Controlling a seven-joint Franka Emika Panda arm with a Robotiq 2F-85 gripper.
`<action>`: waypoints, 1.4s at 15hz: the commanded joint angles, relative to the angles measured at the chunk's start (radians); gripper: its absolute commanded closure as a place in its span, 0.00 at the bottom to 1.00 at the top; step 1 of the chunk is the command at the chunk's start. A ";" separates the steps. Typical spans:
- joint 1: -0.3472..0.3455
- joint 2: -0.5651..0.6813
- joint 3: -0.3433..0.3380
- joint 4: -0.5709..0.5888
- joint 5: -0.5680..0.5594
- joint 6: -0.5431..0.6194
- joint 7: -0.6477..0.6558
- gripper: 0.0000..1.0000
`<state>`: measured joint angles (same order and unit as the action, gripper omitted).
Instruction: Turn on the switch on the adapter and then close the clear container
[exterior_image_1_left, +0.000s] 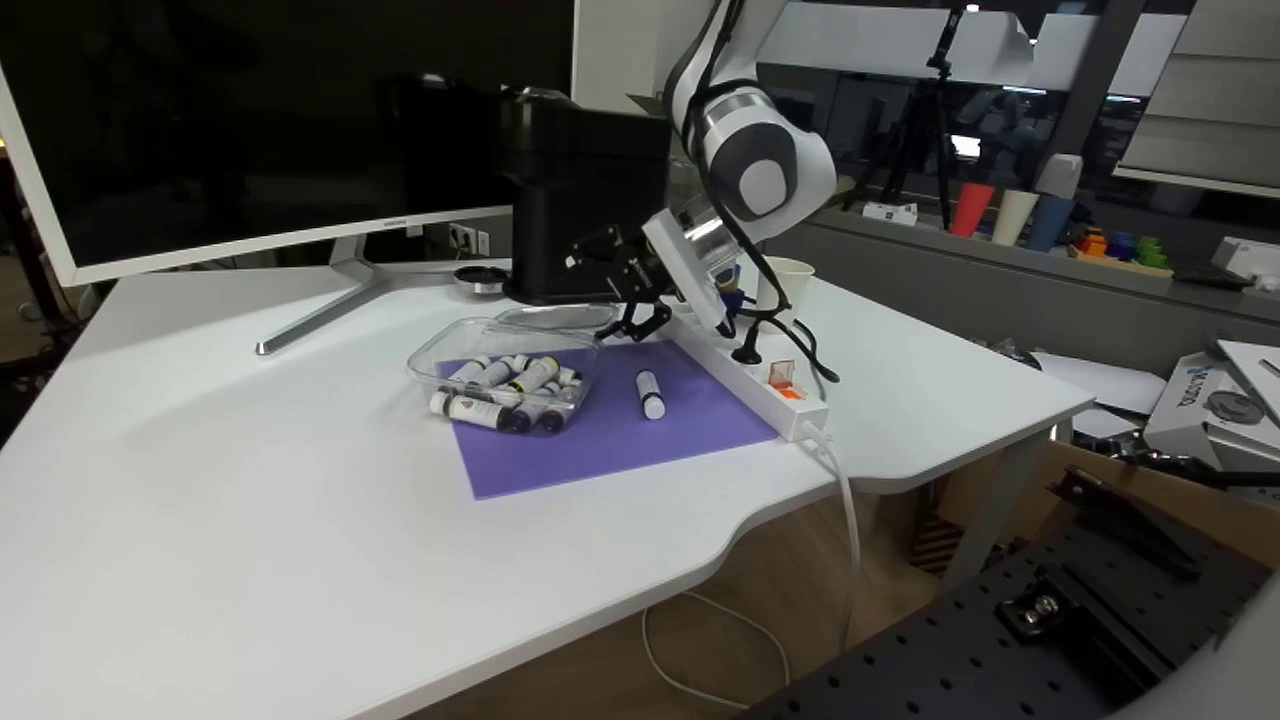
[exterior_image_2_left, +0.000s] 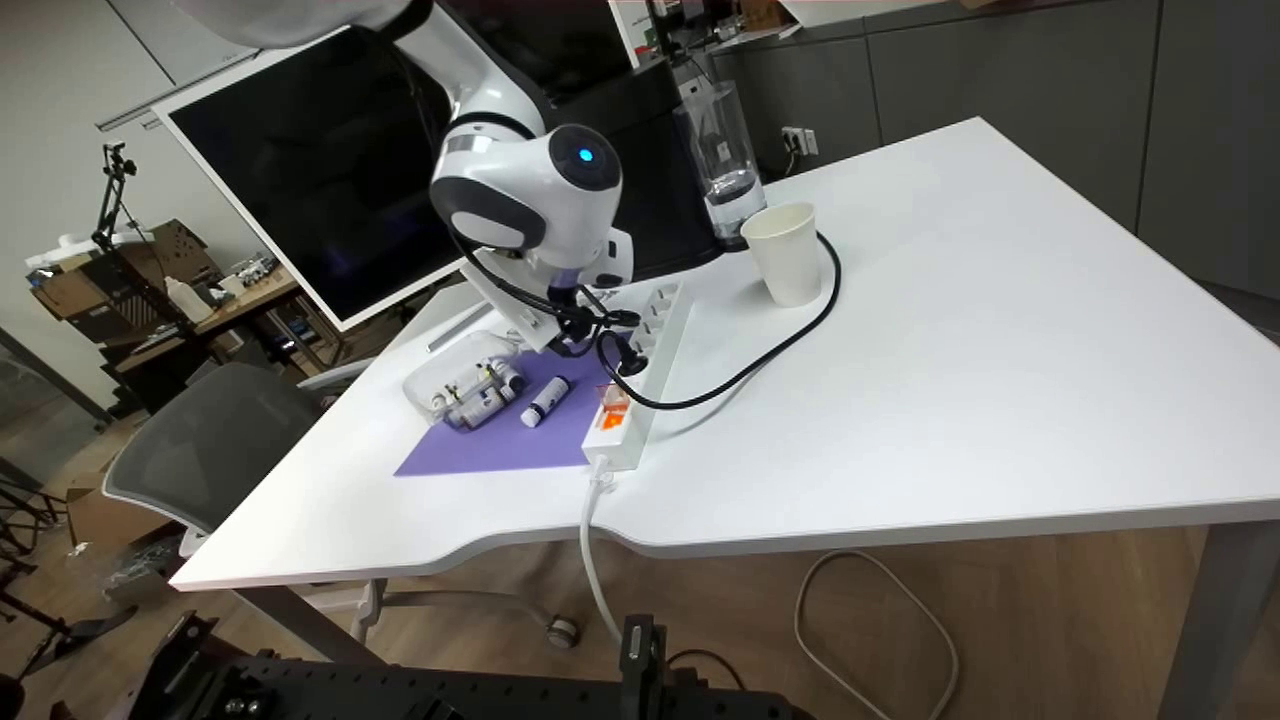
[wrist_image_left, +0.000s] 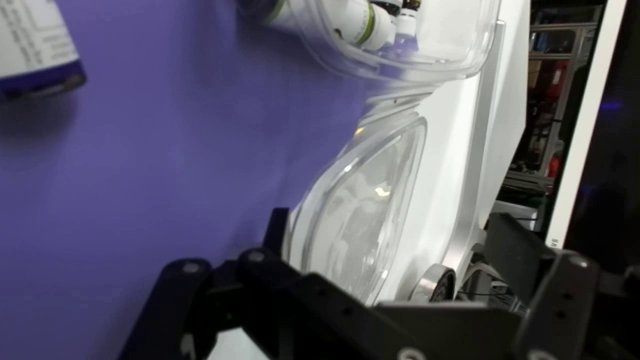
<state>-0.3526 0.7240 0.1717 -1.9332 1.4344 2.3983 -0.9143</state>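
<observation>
Step in hand, by my judgement: the second one, closing the container.

Switch sits at the near end of the white power strip, which runs along the right side of the purple mat. A clear flap stands raised beside it. The button shows bright orange in both exterior views; I read that as lit, so probably on. Tilt of the rocker too small to confirm.

Clear box straddles the mat's left edge toward the far corner. Open, with small bottles lying in it. Its lid lies off the box, to the far right of it, at the mat's far edge. Wrist view shows a narrow ridged strip between lid and box; likely a hinge, not certain.

Gripper: fingers wide apart, nothing clamped. The finger on the left of the wrist view is at the lid's edge; touching or just beside, cannot tell. The opposite finger stands well apart from the lid in that view.

Next move should call for one finger under the lid's free edge, or a light pinch on it, then a lift and a swing left and nearer over the box, ending in a press along the rim. Risks: thin plastic slipping off the finger; the box sliding left; bottles propping the lid. The loose bottle, between box and strip, should be left alone.
</observation>
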 joint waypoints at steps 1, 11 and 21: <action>0.051 0.002 -0.088 0.030 0.086 -0.127 -0.108 0.00; 0.114 -0.080 -0.219 -0.025 0.117 -0.421 -0.344 0.00; 0.170 -0.158 -0.279 -0.066 0.038 -0.523 -0.407 0.00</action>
<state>-0.2128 0.6094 -0.0813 -1.9625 1.5093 1.8850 -1.3189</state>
